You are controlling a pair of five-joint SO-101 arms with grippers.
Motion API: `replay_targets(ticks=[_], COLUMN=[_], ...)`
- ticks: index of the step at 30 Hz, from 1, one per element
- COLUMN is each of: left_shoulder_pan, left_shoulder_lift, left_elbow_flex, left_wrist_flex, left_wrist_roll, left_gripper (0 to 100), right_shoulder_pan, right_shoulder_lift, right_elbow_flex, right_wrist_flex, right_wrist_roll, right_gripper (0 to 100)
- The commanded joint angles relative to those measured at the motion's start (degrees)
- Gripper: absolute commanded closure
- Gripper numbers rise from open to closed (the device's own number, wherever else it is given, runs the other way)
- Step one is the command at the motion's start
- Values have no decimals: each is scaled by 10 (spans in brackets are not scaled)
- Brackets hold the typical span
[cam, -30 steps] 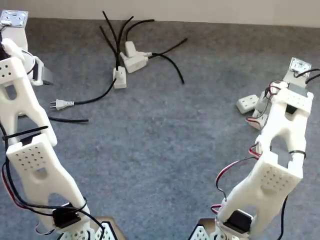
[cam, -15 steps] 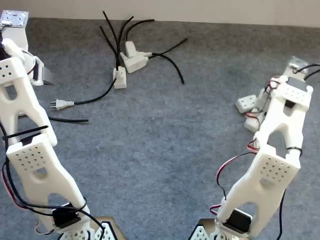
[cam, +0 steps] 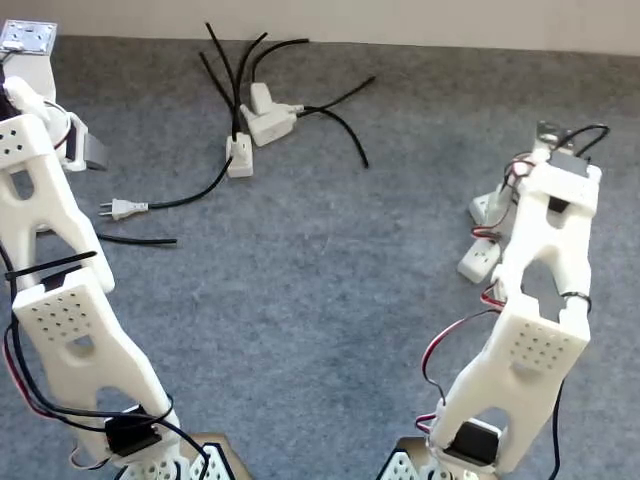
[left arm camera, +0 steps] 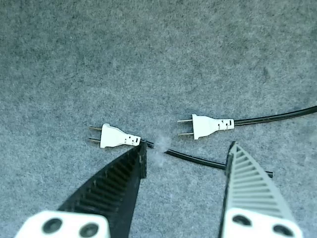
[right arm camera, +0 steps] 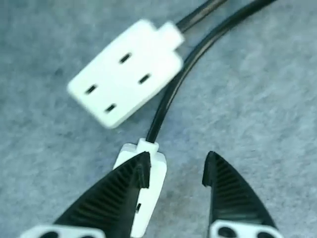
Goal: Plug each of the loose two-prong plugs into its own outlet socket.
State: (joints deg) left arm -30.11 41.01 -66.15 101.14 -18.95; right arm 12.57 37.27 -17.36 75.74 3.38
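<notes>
Two white two-prong plugs on black cords lie on the grey carpet: one plug by my black finger, the other plug further off. My left gripper hovers open above them, holding nothing. In the high view one plug lies right of the left arm. A white outlet socket lies beyond my open right gripper. A second socket sits against its left finger. In the high view both sockets lie beside the right arm.
More white sockets with tangled black cords lie at the back centre. A loose black cord runs out from behind the left arm. Grey carpet spreads between the two arms.
The right arm's wrist has swung left and toward the front. The nearer socket beside it now lies further left and closer. The left arm has kept still.
</notes>
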Motion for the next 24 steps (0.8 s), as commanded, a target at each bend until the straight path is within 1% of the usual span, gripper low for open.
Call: replay_targets(ticks=[1,7,16,21,24], left_shoulder_pan=[-5,-6,-11,-23,-34], left_shoulder_lift=[-21,-21,-21,-21,-21], left_elbow_flex=[-2,-2,-2,-2,-2], left_wrist_flex=[1,2,2,2,2], left_wrist_roll=[4,4,3,2,1], left_gripper=[745,745,745,745,745], right_shoulder_pan=[-46,-117,-258,-318,-342], right_shoulder_lift=[14,14,10,-38,-92], right_elbow_flex=[36,36,32,33,33], right_wrist_flex=[16,45,92,119,165], right_wrist_roll=[11,8,11,13,52], right_gripper=[804,804,800,800,800])
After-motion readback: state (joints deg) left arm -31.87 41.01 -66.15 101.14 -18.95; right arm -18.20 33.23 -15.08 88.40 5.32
